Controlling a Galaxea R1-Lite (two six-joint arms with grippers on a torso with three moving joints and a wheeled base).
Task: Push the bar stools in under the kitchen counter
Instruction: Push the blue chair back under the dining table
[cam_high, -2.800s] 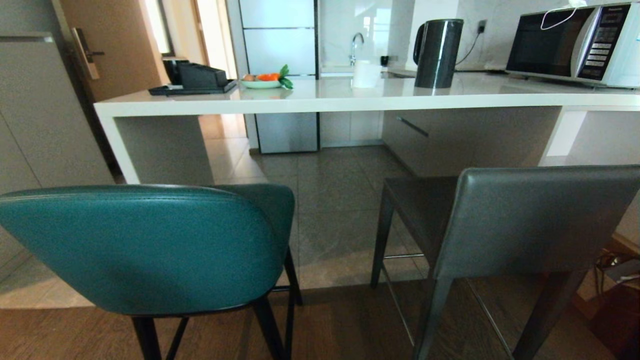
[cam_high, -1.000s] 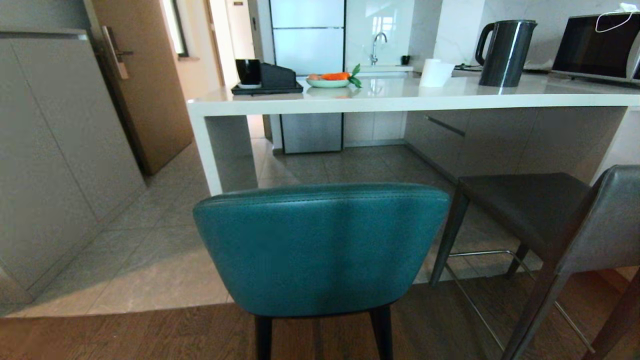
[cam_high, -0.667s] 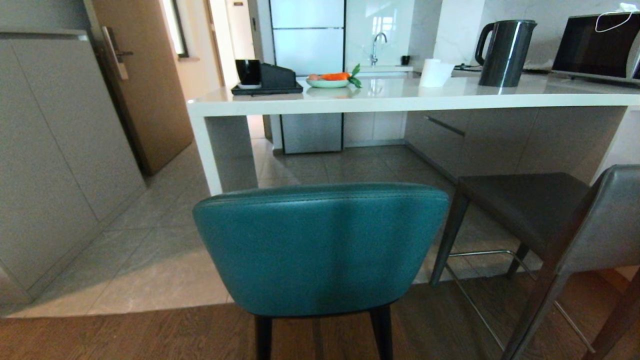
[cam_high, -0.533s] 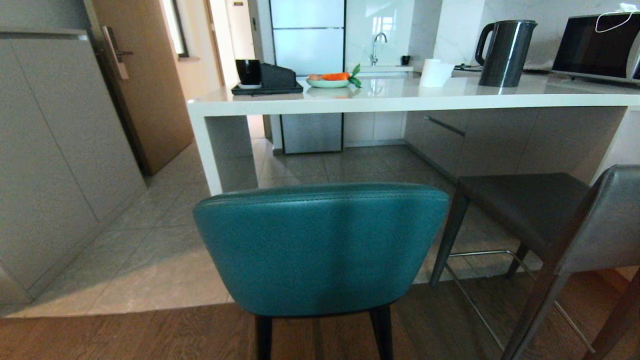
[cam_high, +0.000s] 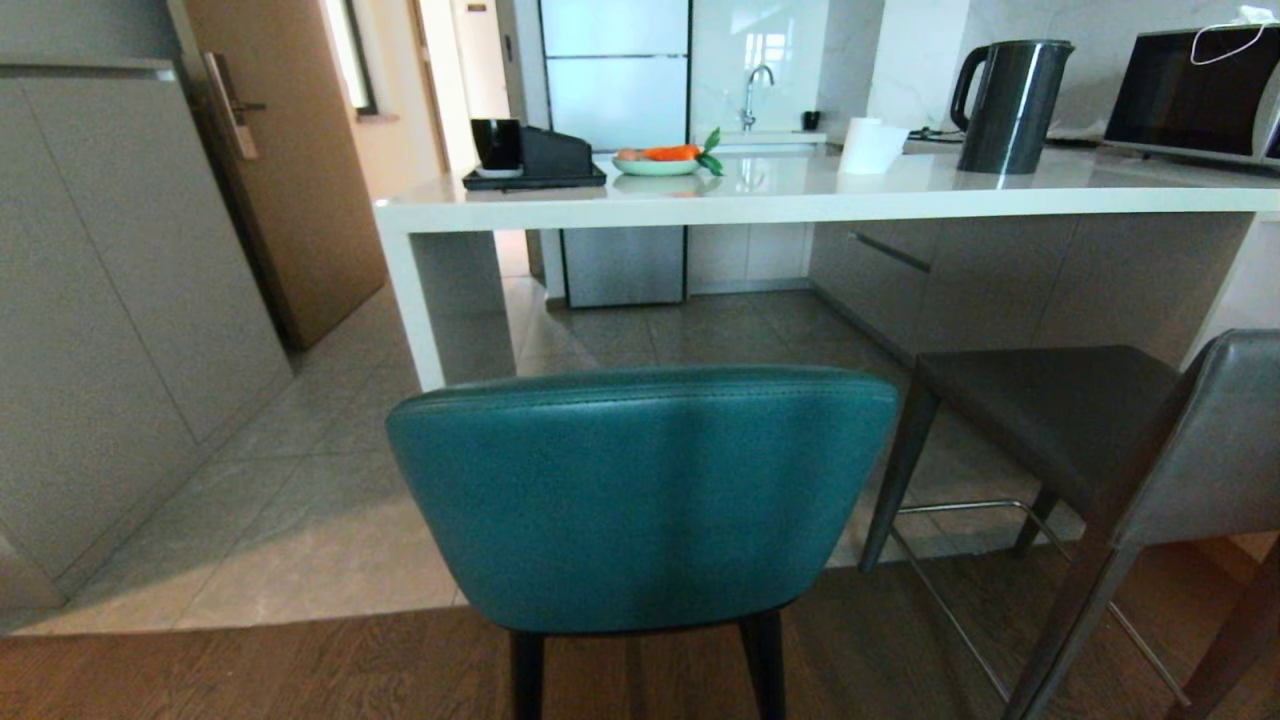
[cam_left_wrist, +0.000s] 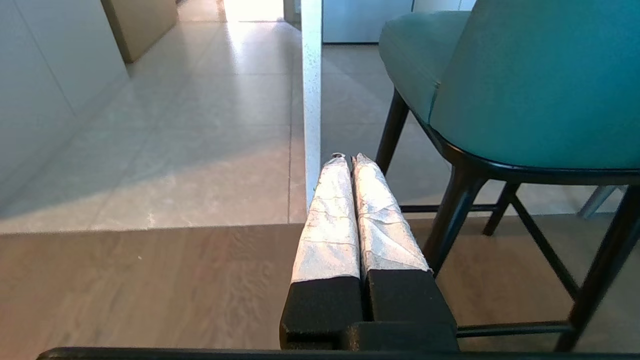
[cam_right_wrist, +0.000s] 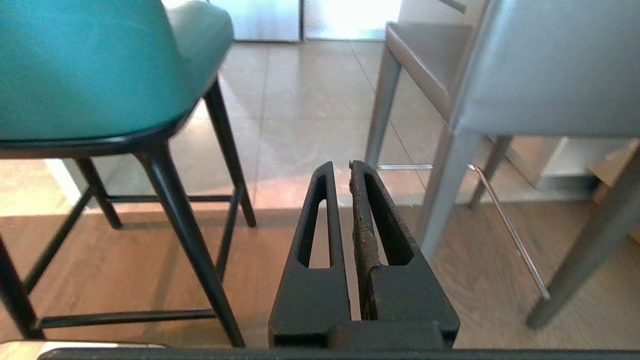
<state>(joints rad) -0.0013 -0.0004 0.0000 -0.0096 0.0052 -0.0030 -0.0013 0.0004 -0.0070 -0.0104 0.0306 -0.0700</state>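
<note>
The teal stool (cam_high: 640, 495) is seen standing out from the kitchen counter (cam_high: 800, 205), back toward the camera, with the grey stool (cam_high: 1120, 440) beside it on the right, while the left gripper (cam_left_wrist: 348, 159) and right gripper (cam_right_wrist: 340, 167) are held low behind them, fingers pressed together, empty.

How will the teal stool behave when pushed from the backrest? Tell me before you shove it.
The teal stool will probably tip rather than slide if pushed high: it is tall on thin splayed legs. Its feet may catch where wood floor meets tile. The padded back likely gives slightly.
</note>
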